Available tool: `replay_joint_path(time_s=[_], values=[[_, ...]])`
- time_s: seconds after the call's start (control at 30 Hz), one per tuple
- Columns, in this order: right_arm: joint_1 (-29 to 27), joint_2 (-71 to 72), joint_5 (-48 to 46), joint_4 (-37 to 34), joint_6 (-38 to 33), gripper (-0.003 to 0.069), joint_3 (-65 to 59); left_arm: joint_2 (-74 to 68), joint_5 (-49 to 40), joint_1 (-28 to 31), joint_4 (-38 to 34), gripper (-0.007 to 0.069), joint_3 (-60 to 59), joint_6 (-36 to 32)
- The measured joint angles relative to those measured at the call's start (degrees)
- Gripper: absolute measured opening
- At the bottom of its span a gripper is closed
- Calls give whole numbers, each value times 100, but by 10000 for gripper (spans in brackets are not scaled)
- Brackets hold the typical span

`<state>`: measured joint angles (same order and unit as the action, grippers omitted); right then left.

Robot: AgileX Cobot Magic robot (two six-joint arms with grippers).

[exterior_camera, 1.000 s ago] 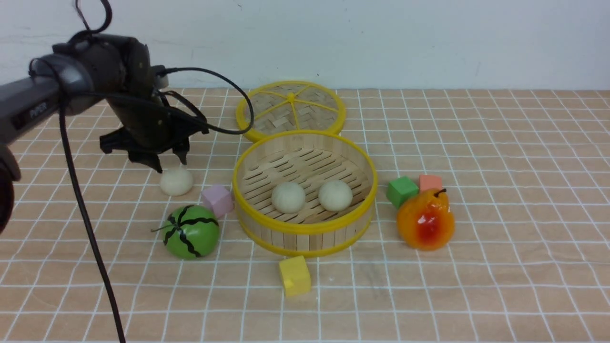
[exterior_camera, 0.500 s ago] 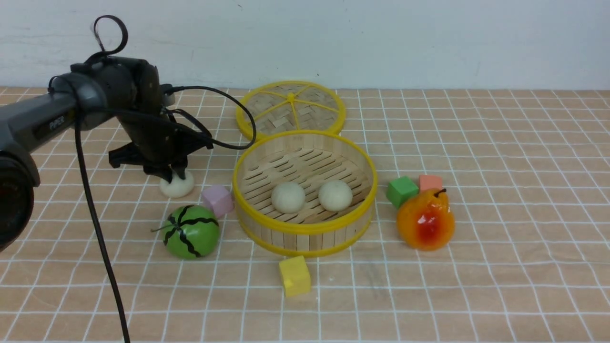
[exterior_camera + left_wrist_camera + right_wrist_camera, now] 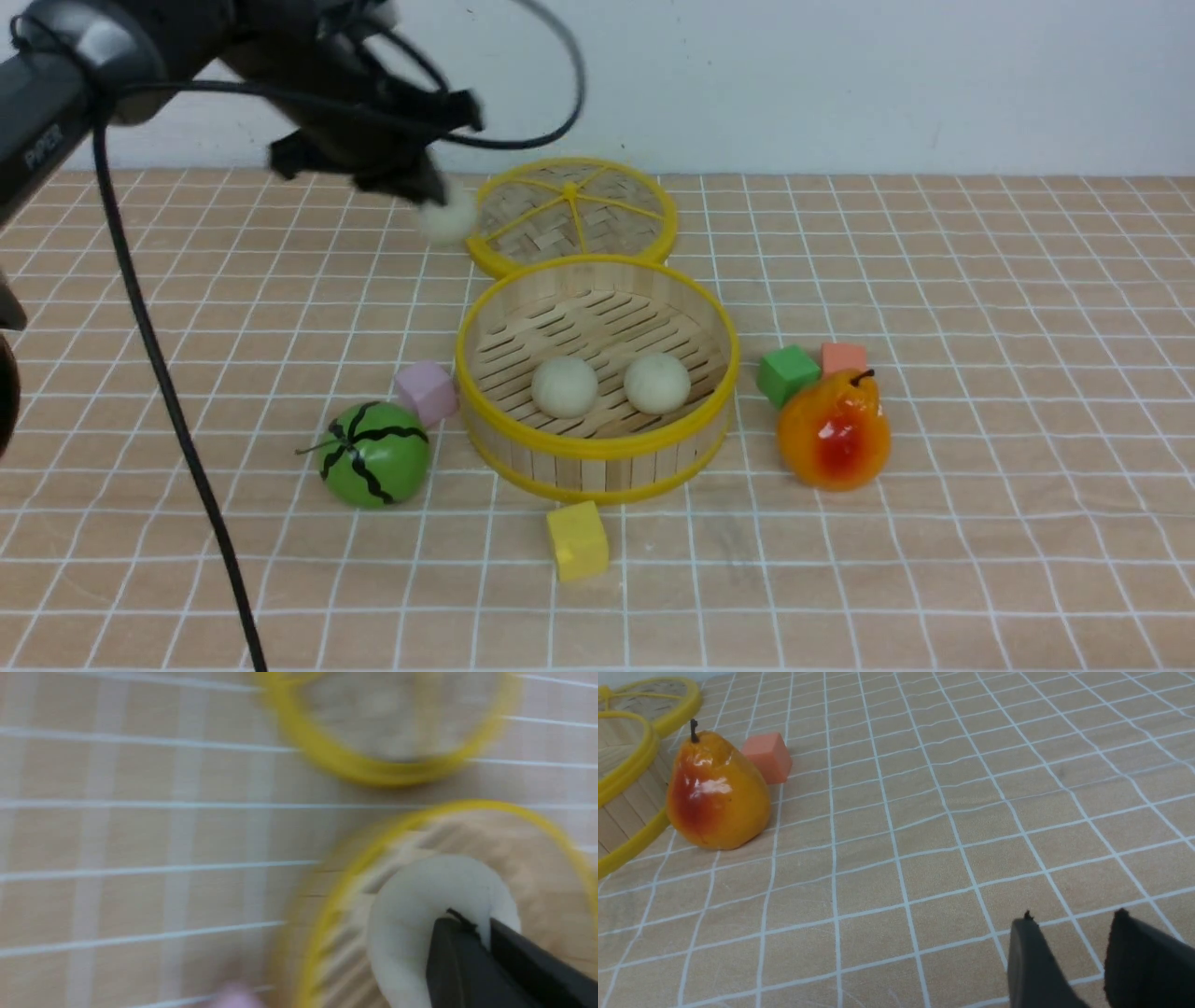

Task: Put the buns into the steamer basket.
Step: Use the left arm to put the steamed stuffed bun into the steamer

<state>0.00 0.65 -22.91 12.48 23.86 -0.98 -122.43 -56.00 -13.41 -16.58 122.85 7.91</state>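
Beige tiled tabletop with white grid lines carries all items. Steamer basket: round, bamboo-slat wall, yellow rims. First bun and second bun, both smooth cream-white balls, lie side by side on its slatted floor. Left pincer is clamped on the third bun, held in the air, clear of the tabletop, just beside the flat woven lid in the front view. Right pincer: jaws slightly apart, gripping nothing, low over the tabletop.
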Motion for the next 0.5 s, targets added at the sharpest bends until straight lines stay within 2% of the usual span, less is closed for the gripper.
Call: replay_joint_path(time_s=[0.17,0.33,0.5], values=[[0,0,0,0,0,241,0,-364,410,-519,-86,0,0,-127],[0,0,0,0,0,241,0,-820,655,-716,-28,25,0,-86],[0,0,0,0,0,241,0,-1103,713,-789,15,134,-16,113]])
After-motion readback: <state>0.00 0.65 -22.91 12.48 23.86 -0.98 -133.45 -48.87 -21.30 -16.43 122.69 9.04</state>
